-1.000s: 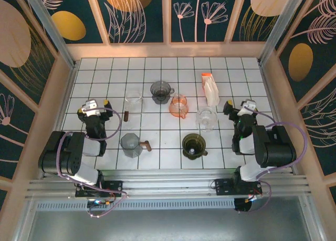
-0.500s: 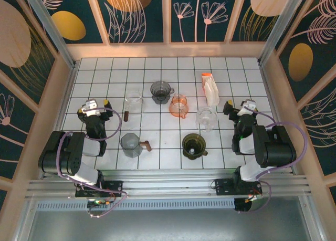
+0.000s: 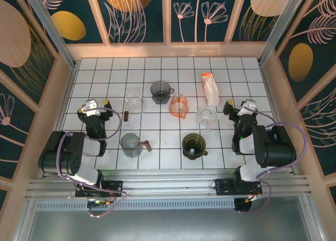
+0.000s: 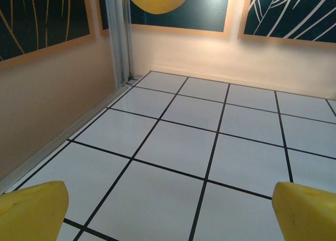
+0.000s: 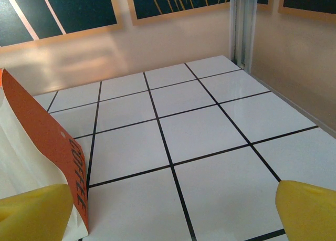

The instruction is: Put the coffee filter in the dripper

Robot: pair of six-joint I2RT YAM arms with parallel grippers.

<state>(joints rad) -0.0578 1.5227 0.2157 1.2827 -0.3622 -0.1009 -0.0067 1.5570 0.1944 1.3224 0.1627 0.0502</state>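
The coffee filter pack (image 3: 211, 88), white with an orange top, stands at the back right of the tiled table; in the right wrist view the same pack (image 5: 37, 146) is at the left edge. Several dripper-like vessels stand mid-table: a dark grey dripper (image 3: 161, 91), an orange one (image 3: 179, 105), a clear one (image 3: 206, 118) and a dark green one (image 3: 193, 146). My left gripper (image 3: 93, 108) (image 4: 169, 212) rests open at the left over bare tile. My right gripper (image 3: 240, 108) (image 5: 169, 212) rests open, just right of the pack, with nothing between its fingers.
A clear glass cup (image 3: 133, 101) with a brown handle (image 3: 126, 115) and a grey faceted cup with a brown handle (image 3: 131, 145) sit left of centre. Wooden walls (image 3: 67, 88) and metal posts enclose the table on three sides.
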